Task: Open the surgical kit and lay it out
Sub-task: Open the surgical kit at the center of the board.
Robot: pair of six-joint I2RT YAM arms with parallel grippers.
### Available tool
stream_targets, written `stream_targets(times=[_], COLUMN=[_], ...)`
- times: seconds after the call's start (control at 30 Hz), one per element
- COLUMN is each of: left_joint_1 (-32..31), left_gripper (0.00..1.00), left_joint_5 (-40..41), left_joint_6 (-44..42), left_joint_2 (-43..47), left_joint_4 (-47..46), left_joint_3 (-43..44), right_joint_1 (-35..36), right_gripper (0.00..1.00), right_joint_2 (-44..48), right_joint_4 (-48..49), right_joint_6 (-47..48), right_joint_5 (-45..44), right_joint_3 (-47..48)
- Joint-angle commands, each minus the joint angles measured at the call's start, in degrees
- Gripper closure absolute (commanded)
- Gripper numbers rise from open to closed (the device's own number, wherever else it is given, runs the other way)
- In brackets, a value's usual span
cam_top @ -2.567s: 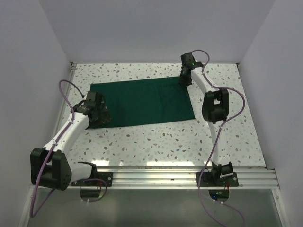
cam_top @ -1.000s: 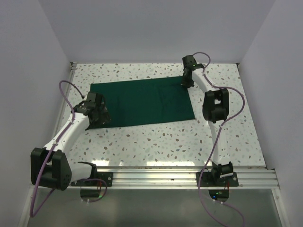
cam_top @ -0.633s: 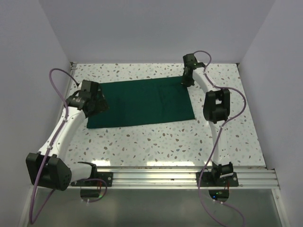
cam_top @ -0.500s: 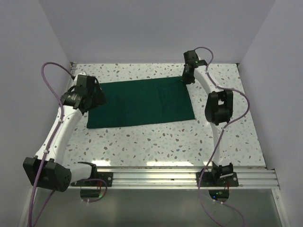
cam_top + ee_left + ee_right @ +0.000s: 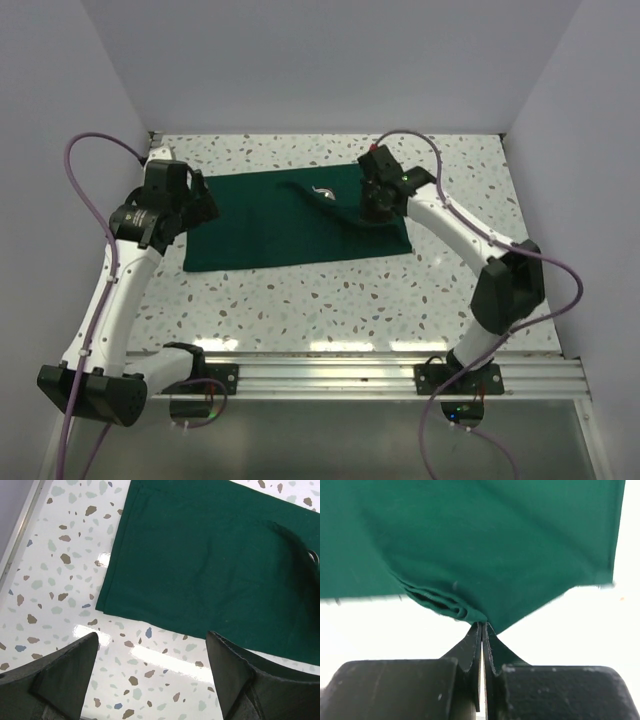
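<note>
The green cloth (image 5: 260,225) lies spread on the speckled bench (image 5: 330,290). At its right end, the right claw (image 5: 482,626) is closed tight on a bunched fold, holding it raised above the rest. The left claw (image 5: 152,652) hangs wide open, gripping nothing, above the cloth's near left corner.

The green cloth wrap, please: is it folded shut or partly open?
Partly open: right gripper holds one wrap corner peeled back, baring something shiny.

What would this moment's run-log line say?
right claw: shut on cloth corner, raised | left claw: open, over table | shiny metal showing under fold
</note>
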State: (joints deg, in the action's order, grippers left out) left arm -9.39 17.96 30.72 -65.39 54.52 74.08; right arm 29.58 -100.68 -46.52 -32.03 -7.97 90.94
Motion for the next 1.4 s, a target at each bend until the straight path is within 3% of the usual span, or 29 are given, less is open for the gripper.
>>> stream_targets(times=[0.0, 0.2, 0.37, 0.4, 0.47, 0.5, 0.6, 0.83, 1.13, 1.37], left_joint_1=[0.25, 0.25, 0.25, 0.25, 0.25, 0.25, 0.25, 0.25, 1.03, 5.60], left_gripper=[0.08, 0.08, 0.09, 0.09, 0.09, 0.09, 0.09, 0.09, 0.05, 0.05], left_joint_5=[-1.95, -3.63, -4.86, -5.12, -5.56, -5.91, -6.09, -3.98, -1.52, -5.19], left_joint_6=[-2.07, -0.58, 0.92, 1.18, 1.62, 1.71, 1.98, 1.27, -1.89, -6.81], left_joint_2=[1.84, 1.93, 2.37, 2.37, 2.54, 2.63, 3.24, 4.21, 1.32, -6.93], left_joint_4=[-0.99, -2.84, -4.68, -4.78, -4.86, -4.78, -4.34, -1.18, -4.50, -13.20], left_joint_3=[-1.04, -2.28, -4.47, -4.65, -5.26, -5.44, -5.88, -4.04, -4.74, -3.16], right_joint_1=[3.97, 6.80, 6.80, 6.80, 6.80, 6.89, 6.80, 6.80, 6.02, -10.06], right_gripper=[1.00, 1.00, 1.00, 0.84, 0.41, 0.02, 0.02, 0.02, 0.01, 0.02], right_joint_2=[13.47, 41.81, 57.60, 59.79, 61.39, 61.83, 62.19, 52.45, 27.41, 10.88], right_joint_4=[-5.49, -19.72, -34.31, -35.73, -40.02, -40.14, -40.05, -30.84, -15.19, -5.51], right_joint_6=[-5.22, -14.72, -18.15, -18.24, -19.38, -18.95, -19.21, -16.14, -5.16, 1.61], right_joint_5=[-0.99, -1.61, -3.81, -3.81, -4.69, -4.17, -5.12, -5.92, -7.41, 3.83], right_joint_3=[-11.78, -29.38, -35.37, -35.91, -37.40, -37.58, -36.97, -33.02, -17.65, -4.13])
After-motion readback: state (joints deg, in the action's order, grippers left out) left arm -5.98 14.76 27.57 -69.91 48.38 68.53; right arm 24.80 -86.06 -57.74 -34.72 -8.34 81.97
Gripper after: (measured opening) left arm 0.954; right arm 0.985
